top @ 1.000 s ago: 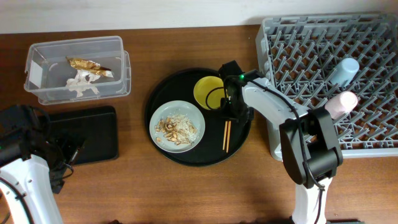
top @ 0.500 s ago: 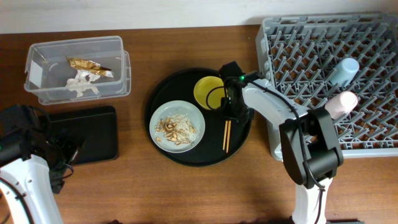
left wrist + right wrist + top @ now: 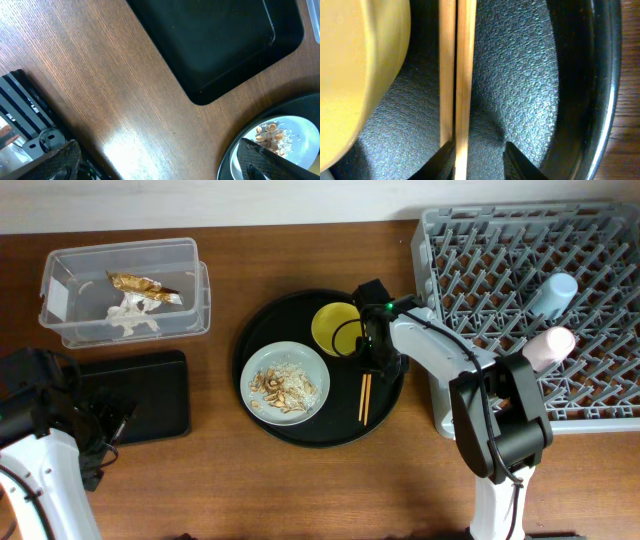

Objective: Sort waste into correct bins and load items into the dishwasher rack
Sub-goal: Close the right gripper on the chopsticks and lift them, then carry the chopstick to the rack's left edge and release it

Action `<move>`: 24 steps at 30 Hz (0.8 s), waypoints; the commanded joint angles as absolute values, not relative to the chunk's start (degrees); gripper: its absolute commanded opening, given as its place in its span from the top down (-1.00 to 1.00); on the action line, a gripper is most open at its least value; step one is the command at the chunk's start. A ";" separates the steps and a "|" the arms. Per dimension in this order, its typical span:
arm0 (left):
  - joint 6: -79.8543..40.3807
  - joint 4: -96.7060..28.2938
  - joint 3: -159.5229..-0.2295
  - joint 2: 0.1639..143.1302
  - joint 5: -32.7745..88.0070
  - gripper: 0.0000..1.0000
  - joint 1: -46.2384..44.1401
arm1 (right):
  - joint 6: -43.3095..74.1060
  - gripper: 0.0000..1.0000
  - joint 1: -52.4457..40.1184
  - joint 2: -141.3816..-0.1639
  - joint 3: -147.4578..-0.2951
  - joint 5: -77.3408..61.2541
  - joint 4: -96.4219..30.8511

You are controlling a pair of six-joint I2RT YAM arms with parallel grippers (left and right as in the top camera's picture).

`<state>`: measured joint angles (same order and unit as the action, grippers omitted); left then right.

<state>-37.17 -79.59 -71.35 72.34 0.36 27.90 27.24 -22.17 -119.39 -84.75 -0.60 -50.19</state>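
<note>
Two wooden chopsticks (image 3: 364, 398) lie side by side on the round black tray (image 3: 300, 432), right of the yellow bowl (image 3: 335, 328). My right gripper (image 3: 480, 157) is down on the tray, partly open. One stick (image 3: 466, 75) runs between its fingers against the left one, with a gap to the right finger (image 3: 517, 160). The grey plate (image 3: 285, 380) holds beige food scraps (image 3: 272, 137). My left gripper (image 3: 160, 165) hangs wide open over bare table, below the black rectangular tray (image 3: 215, 40). A light-blue cup (image 3: 555, 295) and a pink cup (image 3: 552, 345) lie in the dishwasher rack (image 3: 500, 250).
The clear tub (image 3: 70, 270) at the back left holds a gold wrapper (image 3: 143, 286) and white tissue (image 3: 132, 318). The yellow bowl (image 3: 355, 75) stands close to the left of the right fingers. The round tray's raised rim (image 3: 600, 75) curves to their right.
</note>
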 commanded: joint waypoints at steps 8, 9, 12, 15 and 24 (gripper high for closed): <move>-37.74 -79.53 -71.26 72.42 -0.25 -0.98 28.18 | 28.16 0.35 -22.44 -118.45 -83.77 1.37 -50.06; -37.74 -79.53 -71.26 72.42 -0.25 -0.98 28.18 | 28.16 0.36 -22.44 -118.45 -83.77 1.39 -50.04; -37.74 -79.53 -71.26 72.42 -0.25 -0.98 28.18 | 28.18 0.43 -22.46 -118.50 -83.33 1.34 -49.54; -37.74 -79.53 -71.26 72.42 -0.25 -0.98 28.18 | 29.06 0.54 -22.44 -118.50 -80.90 1.02 -47.24; -37.74 -79.53 -71.26 72.42 -0.25 -0.98 28.18 | 28.95 0.92 -22.41 -118.30 -85.60 0.71 -51.70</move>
<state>-37.17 -79.59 -71.35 72.34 0.36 27.90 29.17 -22.13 -118.65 -82.87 -0.03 -48.56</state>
